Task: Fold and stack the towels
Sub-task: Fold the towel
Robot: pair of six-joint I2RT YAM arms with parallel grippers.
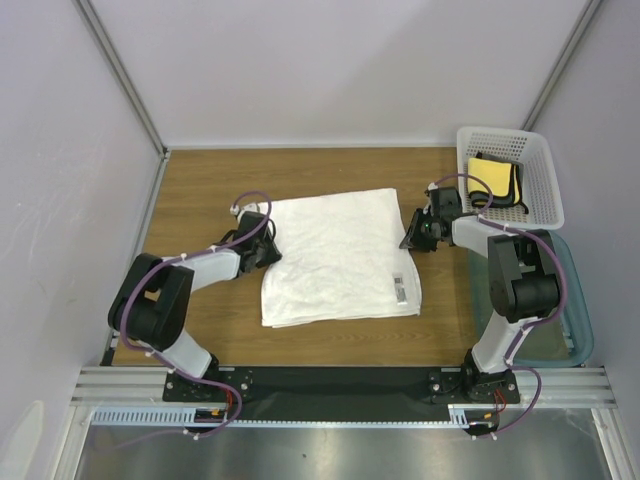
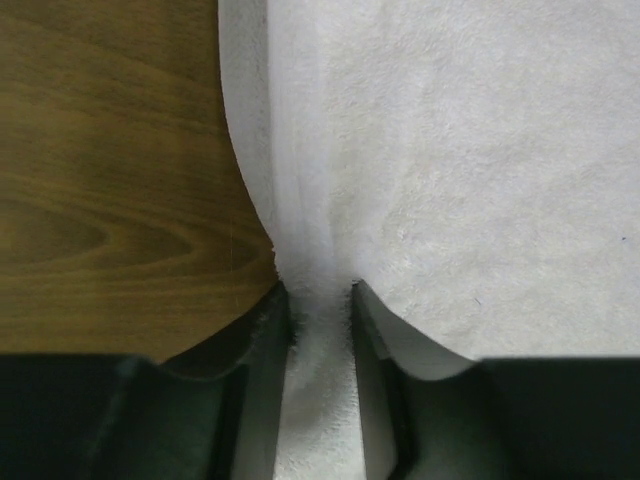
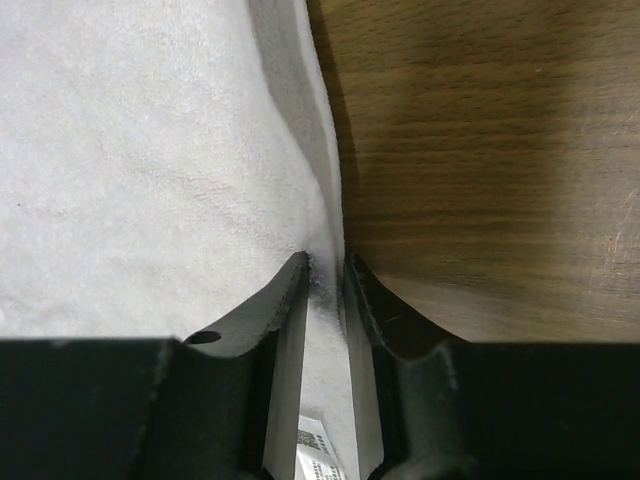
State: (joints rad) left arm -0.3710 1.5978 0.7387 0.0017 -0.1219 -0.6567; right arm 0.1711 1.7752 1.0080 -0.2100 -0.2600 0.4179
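Observation:
A large white towel (image 1: 335,258) lies flat in the middle of the wooden table, with a label (image 1: 399,286) near its right edge. My left gripper (image 1: 266,243) is at the towel's left edge, towards the far corner. In the left wrist view, that gripper (image 2: 320,292) is part open around a fold of the white towel (image 2: 450,180), and cloth fills the gap. My right gripper (image 1: 413,236) is at the towel's right edge. In the right wrist view, this gripper (image 3: 325,264) is part open around the hem of the towel (image 3: 150,170). A yellow towel (image 1: 491,177) with a dark edge lies in the basket.
A white perforated basket (image 1: 540,170) stands at the far right of the table. A clear teal bin (image 1: 574,310) sits near the right arm's base. Bare wood table (image 1: 200,190) surrounds the towel, and grey walls close off the back and sides.

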